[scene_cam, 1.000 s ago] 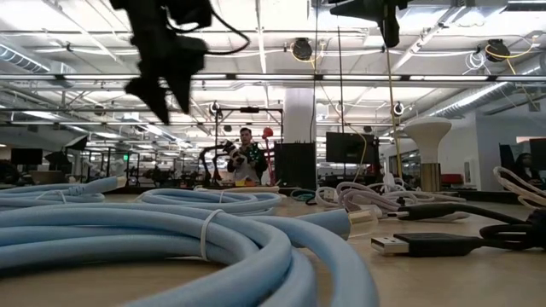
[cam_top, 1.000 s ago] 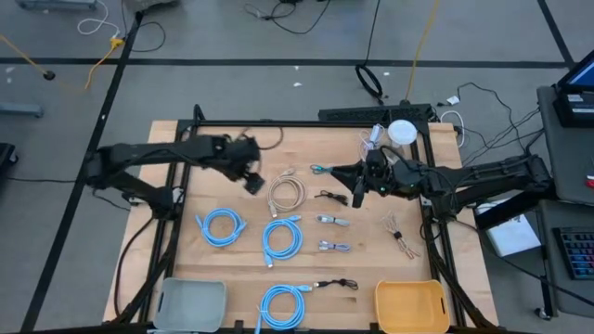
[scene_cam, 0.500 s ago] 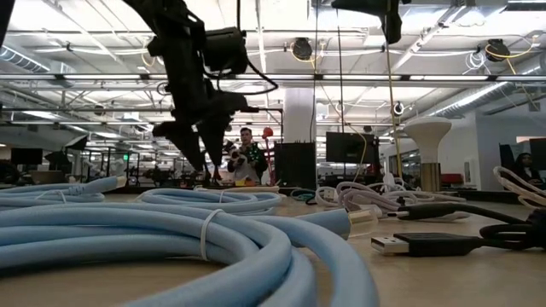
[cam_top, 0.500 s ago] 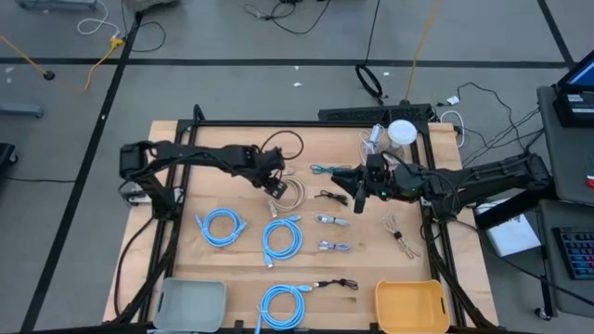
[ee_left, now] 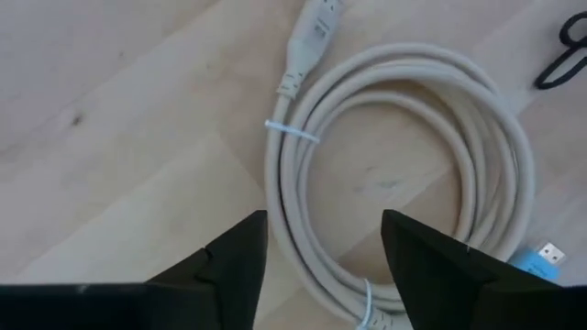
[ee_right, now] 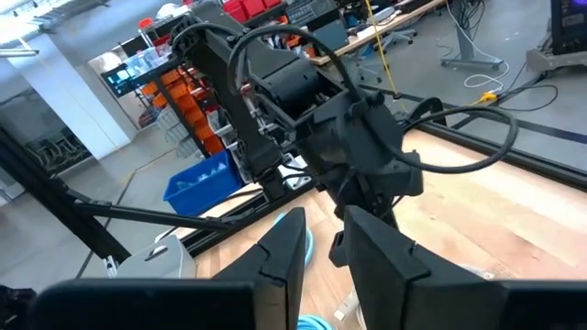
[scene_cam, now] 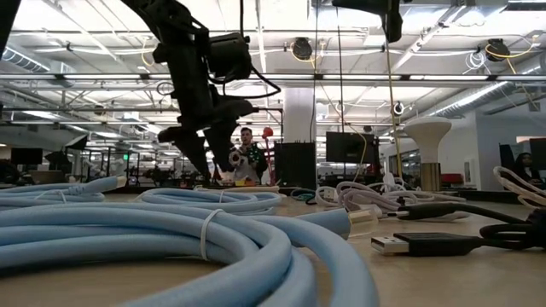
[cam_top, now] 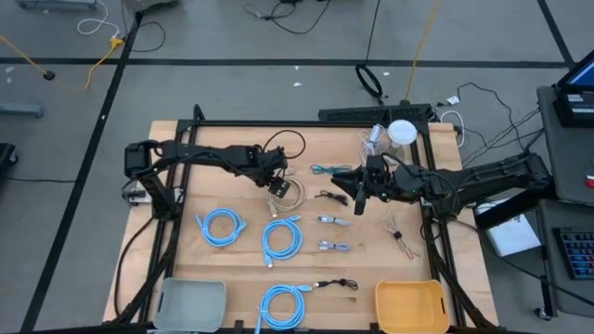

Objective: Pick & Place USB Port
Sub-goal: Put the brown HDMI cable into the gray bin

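I judge the job barely begun: nothing I can see lies in the yellow bin [cam_top: 411, 306] at five o'clock on the table or the grey bin [cam_top: 191, 303] at seven, and every cable is on the wood. My left gripper [ee_left: 323, 246] hangs spread and empty right over the coiled beige USB cable [ee_left: 404, 174], near the table's middle, a little toward eleven o'clock, its fingers straddling the coil's edge, not yet touching. My right gripper [cam_top: 356, 199] waits at about two o'clock, fingers nearly together, holding nothing. Left to do: lower, grip, lift and carry to a bin. I can read no writing or brand anywhere.
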You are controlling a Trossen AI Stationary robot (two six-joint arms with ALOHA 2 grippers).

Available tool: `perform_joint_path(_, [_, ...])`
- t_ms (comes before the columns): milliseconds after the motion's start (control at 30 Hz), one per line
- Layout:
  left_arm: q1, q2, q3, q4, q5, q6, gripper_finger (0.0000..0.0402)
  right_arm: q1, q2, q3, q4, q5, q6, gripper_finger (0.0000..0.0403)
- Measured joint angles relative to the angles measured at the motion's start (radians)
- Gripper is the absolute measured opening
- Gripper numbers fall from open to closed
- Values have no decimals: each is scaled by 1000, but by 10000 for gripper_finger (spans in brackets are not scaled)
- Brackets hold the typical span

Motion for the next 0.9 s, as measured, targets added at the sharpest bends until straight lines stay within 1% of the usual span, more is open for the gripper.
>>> perform_joint_path(167, [6, 51, 1, 25, 26, 17, 188, 8, 0, 0, 0, 2, -1, 75])
perform_joint_path(300, [2, 115, 4, 35, 29, 25, 185, 15, 0, 0, -2, 1, 2, 75])
perform_joint_path(467, [0, 151, 6, 37, 14, 24, 178, 28, 0, 0, -2, 2, 1, 75])
perform_joint_path(533, [-2, 144, 5, 35, -8, 24, 153, 34, 0, 0, -2, 1, 5, 75])
perform_joint_path(567, [-2, 137, 3, 35, -18, 25, 132, 34, 0, 0, -2, 1, 5, 75])
perform_joint_path(667, [1, 104, 0, 24, -30, 41, 40, 34, 0, 0, -2, 2, 5, 75])
perform_joint_path(700, [4, 96, -1, 25, -31, 43, 22, 34, 0, 0, -2, 2, 5, 75])
perform_joint_path(800, [15, 83, -2, 19, -38, 43, 9, 33, 0, 0, -2, 3, 3, 75])
perform_joint_path(900, [23, 83, -2, 6, -5, 43, 6, 33, 0, 0, -2, 8, 3, 75])
